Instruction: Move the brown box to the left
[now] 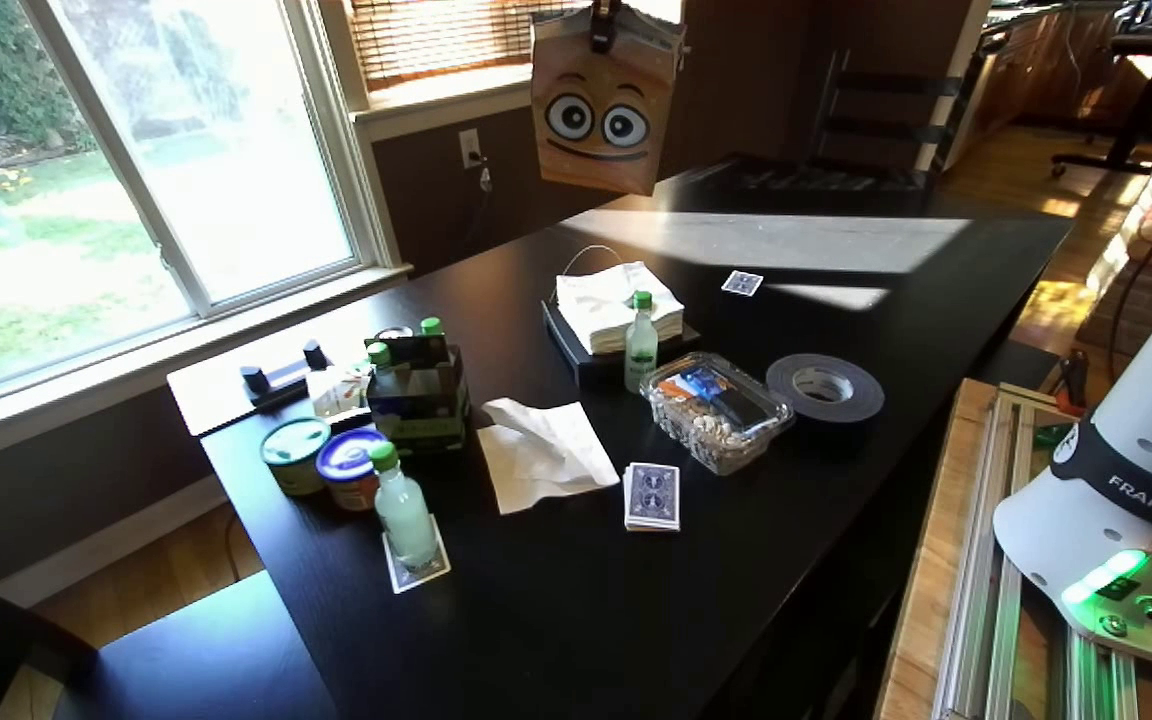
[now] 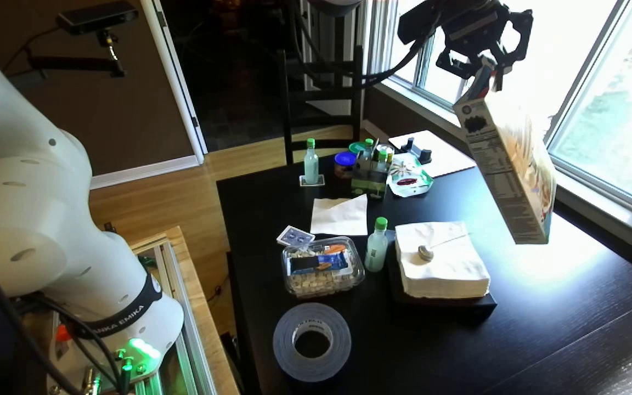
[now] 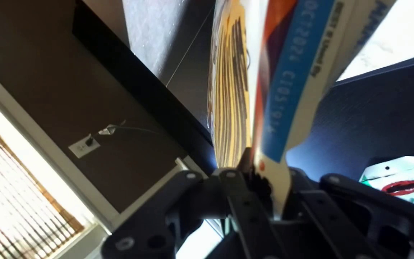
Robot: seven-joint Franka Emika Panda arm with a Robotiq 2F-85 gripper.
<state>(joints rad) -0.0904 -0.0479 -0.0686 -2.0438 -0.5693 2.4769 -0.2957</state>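
The wrist view shows the gripper [image 3: 270,180] pinched on the top edge of the brown box [image 3: 286,90], its jaws close together with the cardboard between. In both exterior views the box hangs tilted below the gripper, off the table [image 2: 579,329]. In an exterior view it is right of the napkin stack [image 2: 445,263], the table's window-side edge passes behind it, and sunlit tabletop spreads to the near right. The cartoon eyes [image 1: 625,127] and a single far playing card [image 1: 742,284] show in an exterior view alone; a printed date [image 3: 286,81] is readable only in the wrist view.
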